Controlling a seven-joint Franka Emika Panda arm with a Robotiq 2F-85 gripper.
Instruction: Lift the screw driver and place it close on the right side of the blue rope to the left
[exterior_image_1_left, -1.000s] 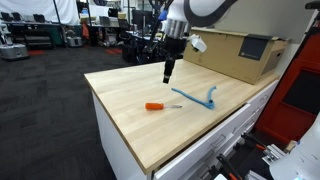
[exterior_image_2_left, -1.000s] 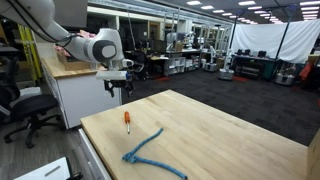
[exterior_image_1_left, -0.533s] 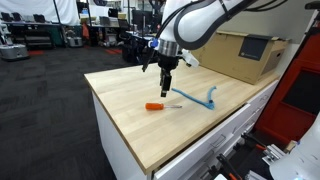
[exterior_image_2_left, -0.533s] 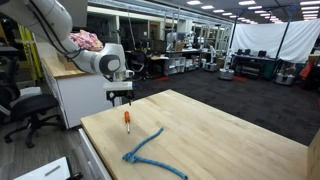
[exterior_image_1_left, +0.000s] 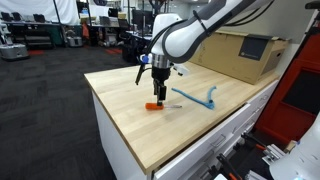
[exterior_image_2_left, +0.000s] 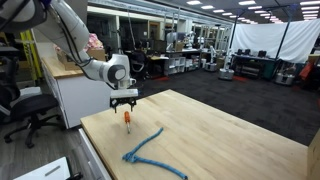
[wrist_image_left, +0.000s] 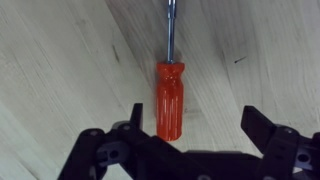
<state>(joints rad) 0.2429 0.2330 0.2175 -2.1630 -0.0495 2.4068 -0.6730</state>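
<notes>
Jaws spread wide, nothing between them. In the wrist view the screw driver (wrist_image_left: 168, 100) lies in the gap, orange handle toward the wrist, thin silver shaft running off the top of the view. It's not centred, though: the handle lies closer to one finger than the other. In both exterior views the jaws hang low, right over the handle. Whether the tips touch the wood, I cannot tell.

The screw driver (exterior_image_1_left: 155, 106) lies flat, well in from every edge of the counter (exterior_image_1_left: 125, 135). The blue rope (exterior_image_1_left: 195, 98) is near it, on the side toward the cardboard box (exterior_image_1_left: 240, 55), and the two look apart. In an exterior view the rope (exterior_image_2_left: 145, 148) runs on toward the counter's near edge.

The trouble I'd watch for is that off-centre line-up. If they close like this, the nearer finger meets the handle first and could shove or roll it, since a round handle on smooth wood won't stay put. Go too deep and the tips jam on the counter. Pinch too near the end and the tool may tilt, shaft drooping, and snag the rope on the way over.

The surface is pale butcher-block wood, clean, with white drawers (exterior_image_1_left: 205, 150) below. Beyond it is an open lab hall with benches, equipment and an office chair (exterior_image_2_left: 25, 110).
</notes>
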